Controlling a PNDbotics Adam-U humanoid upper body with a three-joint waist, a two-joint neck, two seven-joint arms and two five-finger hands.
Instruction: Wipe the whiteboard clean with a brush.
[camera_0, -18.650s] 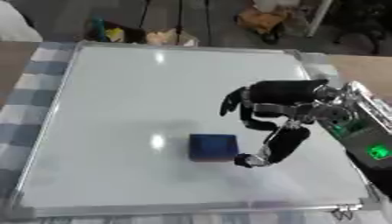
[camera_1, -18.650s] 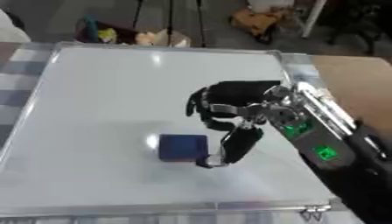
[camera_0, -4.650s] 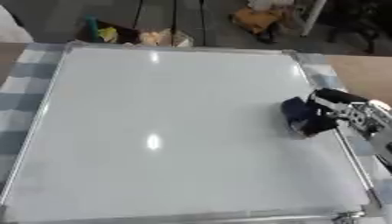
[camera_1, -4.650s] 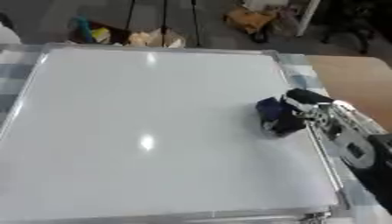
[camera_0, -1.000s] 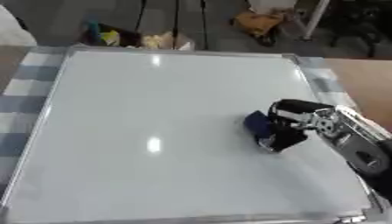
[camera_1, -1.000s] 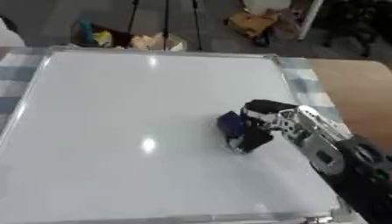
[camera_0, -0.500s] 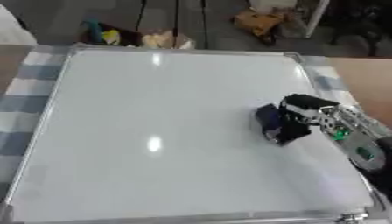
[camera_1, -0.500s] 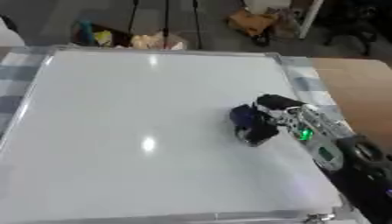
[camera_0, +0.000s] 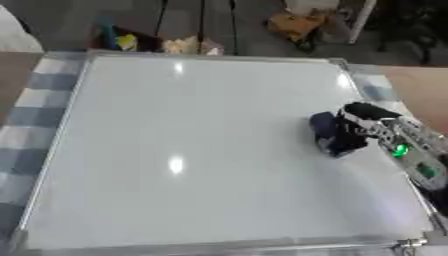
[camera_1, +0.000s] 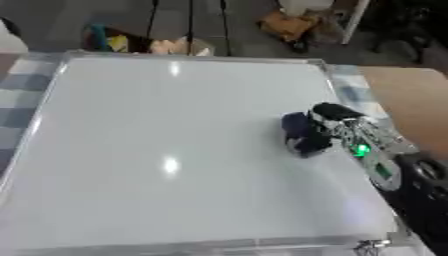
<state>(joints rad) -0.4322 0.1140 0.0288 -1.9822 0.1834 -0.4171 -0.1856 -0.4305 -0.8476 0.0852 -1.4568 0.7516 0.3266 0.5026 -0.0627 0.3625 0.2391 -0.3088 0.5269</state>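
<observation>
Whiteboard (camera_0: 175, 150): lies flat, no marks visible. Brush (camera_0: 325, 131), dark blue, at 3 o'clock: my right hand (camera_0: 357, 125) curls round it, pressing it down to wipe. Left hand unseen.

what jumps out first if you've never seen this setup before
A big whiteboard fills nearly the whole view, lying flat with glare spots on it and no marks to be seen. Near its right edge the robot's right hand is curled round a dark blue brush resting on the board. The left hand is not in view.
</observation>
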